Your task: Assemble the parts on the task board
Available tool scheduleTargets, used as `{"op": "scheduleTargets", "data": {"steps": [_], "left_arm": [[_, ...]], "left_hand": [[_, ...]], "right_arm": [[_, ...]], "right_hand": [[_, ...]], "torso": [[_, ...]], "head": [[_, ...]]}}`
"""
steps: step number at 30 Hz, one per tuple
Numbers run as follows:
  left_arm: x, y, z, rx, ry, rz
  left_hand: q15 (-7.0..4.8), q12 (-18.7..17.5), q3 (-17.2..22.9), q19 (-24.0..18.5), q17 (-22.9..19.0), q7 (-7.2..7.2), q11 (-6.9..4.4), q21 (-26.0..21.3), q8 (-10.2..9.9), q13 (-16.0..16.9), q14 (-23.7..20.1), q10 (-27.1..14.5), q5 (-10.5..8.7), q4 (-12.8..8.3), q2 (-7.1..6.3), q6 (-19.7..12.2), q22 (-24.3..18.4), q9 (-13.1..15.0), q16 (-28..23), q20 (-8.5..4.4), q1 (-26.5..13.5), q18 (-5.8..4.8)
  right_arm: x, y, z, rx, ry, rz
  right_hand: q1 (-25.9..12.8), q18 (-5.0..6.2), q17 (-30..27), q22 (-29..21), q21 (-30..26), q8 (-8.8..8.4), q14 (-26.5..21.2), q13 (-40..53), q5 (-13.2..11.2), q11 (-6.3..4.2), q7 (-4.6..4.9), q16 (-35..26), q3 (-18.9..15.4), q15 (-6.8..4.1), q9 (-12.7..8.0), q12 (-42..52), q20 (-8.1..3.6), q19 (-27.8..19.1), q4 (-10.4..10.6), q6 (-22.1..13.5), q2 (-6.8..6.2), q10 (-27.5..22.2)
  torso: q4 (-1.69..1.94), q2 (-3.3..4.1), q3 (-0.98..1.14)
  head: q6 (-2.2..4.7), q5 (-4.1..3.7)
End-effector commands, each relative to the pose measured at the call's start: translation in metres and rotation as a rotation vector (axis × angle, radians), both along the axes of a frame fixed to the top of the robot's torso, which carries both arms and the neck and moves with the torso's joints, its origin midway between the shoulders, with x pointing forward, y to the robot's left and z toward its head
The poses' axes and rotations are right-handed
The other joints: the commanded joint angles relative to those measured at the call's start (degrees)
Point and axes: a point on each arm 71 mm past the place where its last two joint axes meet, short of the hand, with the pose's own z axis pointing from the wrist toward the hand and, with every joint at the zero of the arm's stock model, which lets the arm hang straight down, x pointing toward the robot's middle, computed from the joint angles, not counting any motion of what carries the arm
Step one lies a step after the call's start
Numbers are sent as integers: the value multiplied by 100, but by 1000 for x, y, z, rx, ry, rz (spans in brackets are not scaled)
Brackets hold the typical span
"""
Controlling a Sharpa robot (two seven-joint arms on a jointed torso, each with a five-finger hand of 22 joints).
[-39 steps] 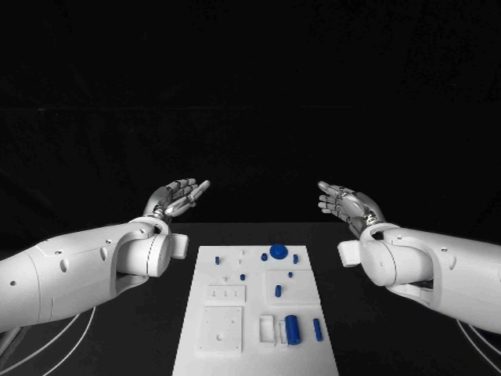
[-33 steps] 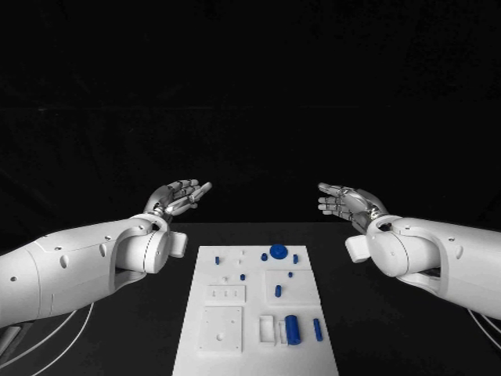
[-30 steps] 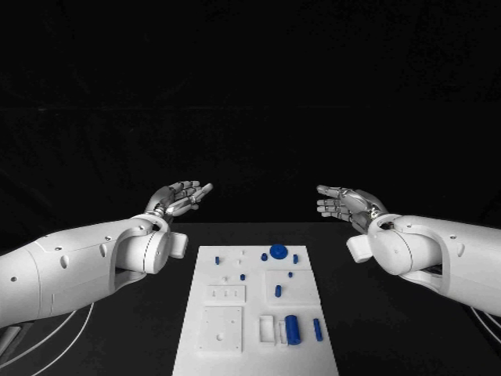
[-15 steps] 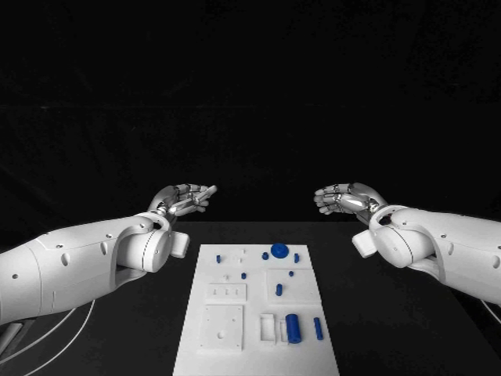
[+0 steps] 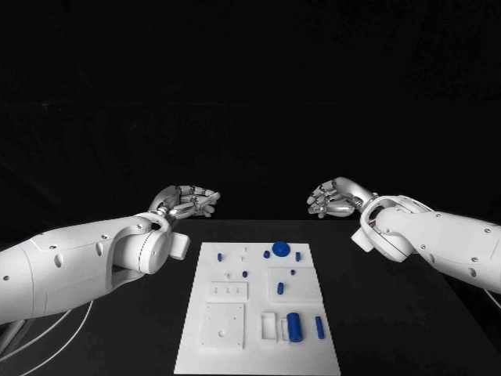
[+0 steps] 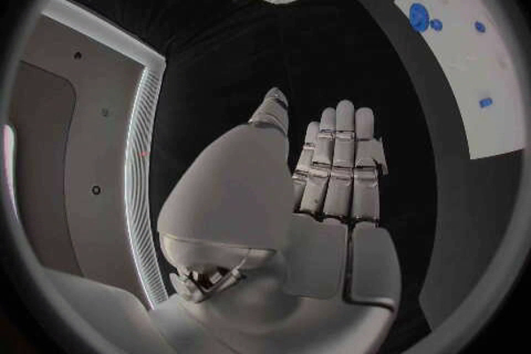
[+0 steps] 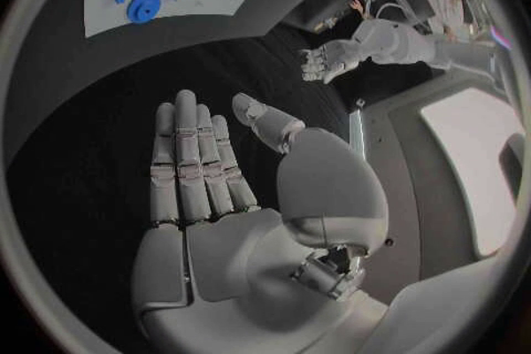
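Hands, two, left hand [image 5: 189, 200] and right hand [image 5: 335, 197], hold nothing.

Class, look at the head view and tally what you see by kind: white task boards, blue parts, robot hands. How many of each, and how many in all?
White task board: 1
Blue parts: 9
Robot hands, left robot hand and right robot hand: 2
Total: 12
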Motion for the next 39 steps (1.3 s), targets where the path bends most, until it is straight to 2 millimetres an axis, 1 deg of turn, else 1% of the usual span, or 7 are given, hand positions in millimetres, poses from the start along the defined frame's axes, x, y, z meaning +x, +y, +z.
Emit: {"op": "scheduleTargets", "data": {"steps": [1,8,13,21,29,35,39], "left_arm": [[-4,-7,6,-19,-17,-49],[-9,-11,17,-29,-34,-66],[-12,-10,20,-31,-39,-68],[-17,-14,23,-37,-45,-82],[-19,-17,32,-41,-61,-94],[-19,-16,37,-39,-75,-95],[-20,-15,39,-36,-77,-95]], "left_hand": [[-18,-33,-55,41,13,81,-5,21,-30,-23,56,40,20,7,1,57,43,-24,-41,-18,45,3],[-29,-112,-120,64,29,72,-8,24,-90,-71,88,14,21,8,-11,57,37,-63,-75,-41,60,-16],[-28,-138,-141,65,33,70,-7,22,-108,-87,90,1,15,11,-20,55,35,-75,-91,-44,51,-24],[-14,-174,-165,48,29,69,-6,10,-129,-107,57,-16,17,11,-35,55,30,-89,-135,-40,40,-36],[-3,-198,-179,32,29,69,-3,0,-145,-121,37,-20,16,12,-39,58,26,-99,-167,-34,31,-42],[-1,-207,-183,30,30,69,-2,-2,-151,-126,36,-24,16,11,-42,58,26,-103,-174,-32,29,-43],[1,-217,-187,27,31,67,-3,-3,-157,-131,34,-27,14,11,-47,57,26,-107,-183,-31,28,-43]], "right_arm": [[-1,11,2,-235,-128,95],[2,36,1,-377,-201,171],[3,53,-1,-447,-231,205],[4,73,-3,-515,-285,231],[5,79,-10,-548,-286,238],[3,78,-22,-570,-277,239],[3,74,-23,-573,-274,234]], "right_hand": [[57,36,248,126,283,-52,548,-29,-34,-63,-2,294,9,-141,-19,-60,-193,581,-19,59,-74,81],[229,36,1383,152,1627,-239,1420,-122,-7,-157,4,1983,-189,-257,-120,-311,-909,1951,-81,133,-181,150],[249,36,1800,164,2489,-338,1277,-125,-14,-134,-1,2809,-147,-236,-160,-483,-1076,1912,-74,156,-189,190],[265,36,1818,155,2798,-380,1259,-138,-39,-112,-45,3018,-140,-220,-170,-547,-1116,1978,-70,120,-261,125],[305,36,1789,140,2915,-393,1245,-137,-34,-104,-71,3139,-102,-211,-170,-547,-1138,2015,-62,110,-307,81],[318,36,1772,134,2947,-402,1234,-138,-32,-98,-72,3188,-92,-206,-171,-549,-1149,2018,-61,99,-330,55],[323,36,1750,124,2962,-409,1225,-138,-37,-90,-69,3217,-85,-197,-171,-550,-1144,2035,-54,87,-364,33]], "torso": [[70,89,-44],[183,251,-119],[237,365,-140],[347,555,-203],[416,715,-247],[441,828,-248],[464,895,-228]], "head": [[-18,-39],[-30,-83],[19,-94],[94,-131],[172,-163],[187,-131],[189,-106]]}}
